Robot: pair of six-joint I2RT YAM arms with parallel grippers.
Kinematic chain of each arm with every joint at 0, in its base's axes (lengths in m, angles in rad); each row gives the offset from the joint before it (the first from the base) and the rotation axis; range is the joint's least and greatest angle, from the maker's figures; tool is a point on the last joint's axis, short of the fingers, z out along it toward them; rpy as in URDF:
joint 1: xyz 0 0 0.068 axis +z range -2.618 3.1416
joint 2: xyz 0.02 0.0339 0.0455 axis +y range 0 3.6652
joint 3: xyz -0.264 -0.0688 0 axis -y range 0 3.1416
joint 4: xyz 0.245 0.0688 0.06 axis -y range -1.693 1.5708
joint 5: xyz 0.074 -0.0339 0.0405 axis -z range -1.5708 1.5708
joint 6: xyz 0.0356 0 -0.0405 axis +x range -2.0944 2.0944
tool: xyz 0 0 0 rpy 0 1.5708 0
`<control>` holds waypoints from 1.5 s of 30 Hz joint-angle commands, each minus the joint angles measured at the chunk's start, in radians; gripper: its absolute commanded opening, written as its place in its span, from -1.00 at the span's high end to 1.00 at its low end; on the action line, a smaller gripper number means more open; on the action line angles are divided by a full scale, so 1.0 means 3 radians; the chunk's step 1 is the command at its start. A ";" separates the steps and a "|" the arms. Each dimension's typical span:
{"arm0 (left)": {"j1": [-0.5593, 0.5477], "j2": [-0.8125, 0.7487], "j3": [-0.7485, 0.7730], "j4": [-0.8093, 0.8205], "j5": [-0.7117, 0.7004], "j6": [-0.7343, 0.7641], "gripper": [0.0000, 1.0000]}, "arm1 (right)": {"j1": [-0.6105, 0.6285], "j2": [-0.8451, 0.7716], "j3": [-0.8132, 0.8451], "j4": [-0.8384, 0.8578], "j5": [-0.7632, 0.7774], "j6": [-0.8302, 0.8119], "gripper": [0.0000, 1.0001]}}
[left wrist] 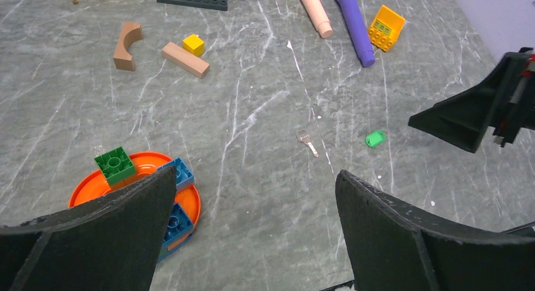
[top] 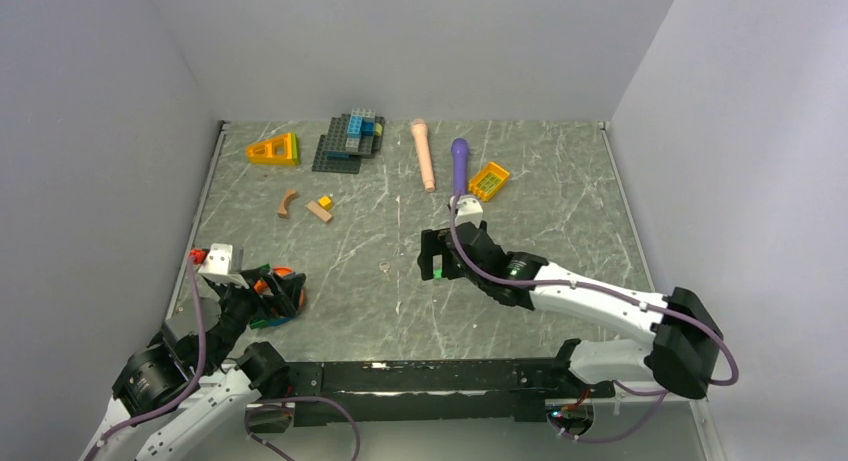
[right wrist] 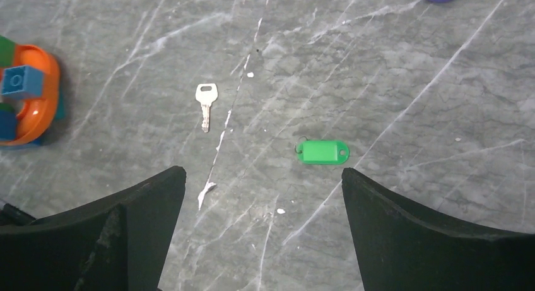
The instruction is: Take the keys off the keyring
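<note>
A single silver key [right wrist: 205, 105] lies flat on the grey table, apart from the keyring. The keyring is a green plastic tag [right wrist: 322, 151] with a small wire ring at its left end. My right gripper [right wrist: 262, 172] hovers open well above the tag, nothing between its fingers. From the left wrist view the key [left wrist: 307, 141] and tag [left wrist: 375, 138] lie side by side ahead of my left gripper [left wrist: 255, 174], which is open and empty. From above, the right gripper [top: 432, 259] sits mid-table with the key [top: 385, 269] to its left; the left gripper [top: 278, 296] is near the front left.
An orange dish [left wrist: 142, 165] with blue and green blocks sits by the left gripper. Farther back lie wooden blocks [top: 319, 211], a dark baseplate with bricks [top: 346, 146], a pink cylinder [top: 424, 153], a purple cylinder [top: 459, 166] and yellow bricks [top: 489, 180].
</note>
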 commanded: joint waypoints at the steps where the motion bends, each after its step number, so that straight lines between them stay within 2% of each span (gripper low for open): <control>1: -0.0005 -0.0057 -0.0023 0.0082 -0.0002 0.0057 -0.99 | -0.0012 -0.0409 -0.0121 0.0202 -0.0028 -0.0160 -0.96; 11: 0.0000 -0.0075 -0.0045 0.0113 0.0045 0.0089 -0.99 | -0.0012 -0.1400 -0.0474 0.0087 0.0386 -0.0244 -0.95; 17: 0.0002 -0.0080 -0.0055 0.0132 0.0065 0.0110 -0.99 | -0.0010 -0.1860 -0.0609 -0.0092 0.0824 -0.0170 -0.98; 25: -0.0001 -0.0102 -0.0059 0.0141 0.0077 0.0114 -0.99 | -0.0012 -0.2713 -0.1181 0.0180 0.1502 0.0079 -1.00; 29: 0.0001 -0.0118 -0.0064 0.0146 0.0086 0.0122 -0.99 | -0.0011 -0.3099 -0.1306 0.0052 0.1454 -0.0194 -1.00; 33: 0.0002 -0.0126 -0.0071 0.0154 0.0096 0.0131 -0.99 | -0.0012 -0.3376 -0.1324 -0.0154 0.1365 -0.0147 -1.00; 45: 0.0000 -0.0142 -0.0075 0.0152 0.0094 0.0131 -0.99 | -0.0012 -0.3587 -0.1146 -0.0531 0.0729 0.0031 -1.00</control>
